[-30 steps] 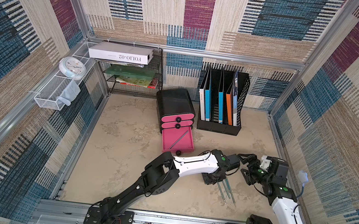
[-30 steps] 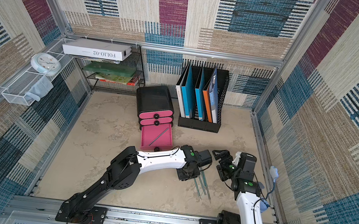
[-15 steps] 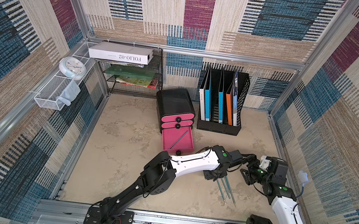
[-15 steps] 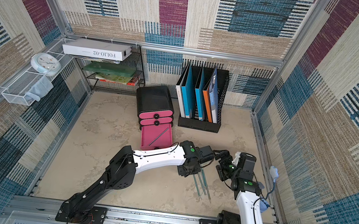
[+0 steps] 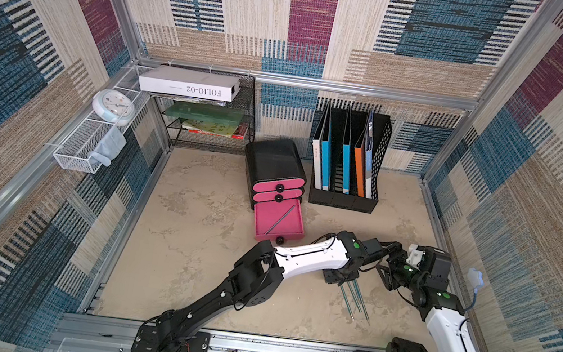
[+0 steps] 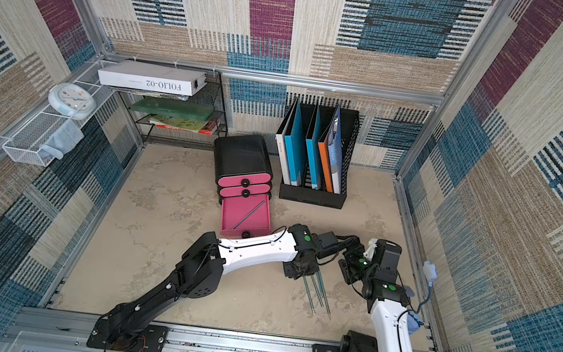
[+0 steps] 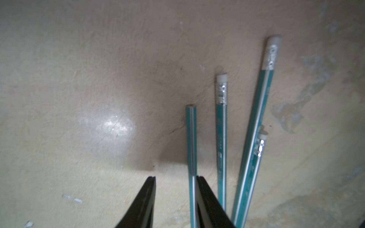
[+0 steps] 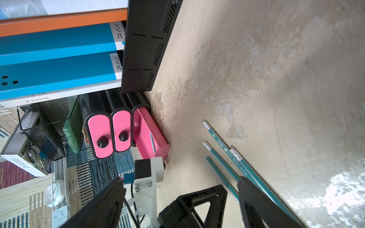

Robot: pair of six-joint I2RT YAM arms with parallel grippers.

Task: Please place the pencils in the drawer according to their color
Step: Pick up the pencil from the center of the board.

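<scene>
My left pincer [image 7: 175, 177] hangs open over four teal pencils [image 7: 221, 138] toward the desk's [image 5: 183, 264] front edge, right of centre. One pencil lies ungripped between its jaws. My right pincer [image 8: 181, 178] gapes wide, empty. The bottom drawer [image 5: 287, 229] stands pulled out, holding one pencil.

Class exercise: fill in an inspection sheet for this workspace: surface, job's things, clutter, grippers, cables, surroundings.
Surface: beige mottled tabletop, worn patches.
Job's things: four teal pencils lie at the left gripper; a fifth pencil lies in the chest's pulled-out bottom drawer; upper drawers shut.
Clutter: file holder, wire shelf, book, clock, mesh basket.
Grippers: left fingers apart around one of the four; right gripper open, empty.
Cables: black cable along left arm; second cable hangs at the side wall.
Surroundings: patterned walls, aluminium frame.
</scene>
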